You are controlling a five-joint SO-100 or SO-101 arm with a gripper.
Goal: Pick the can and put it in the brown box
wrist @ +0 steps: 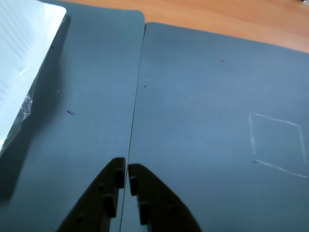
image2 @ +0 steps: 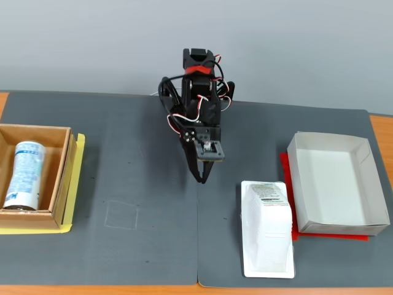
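Jaws together and empty, my gripper (image2: 201,179) hangs at the fixed view's centre; the can (image2: 23,174) lies inside the brown box (image2: 61,178) at far left, so I judge the job done.

Wrist close-up; fixed frontal high view.

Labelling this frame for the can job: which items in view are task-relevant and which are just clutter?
Task items:
- can, lying inside the box
- brown box, at the fixed view's left edge
- end effector, shut and empty, mid-mat

Clutter:
- white plastic package
- white tray-like box on a red sheet
- yellow sheet under the brown box
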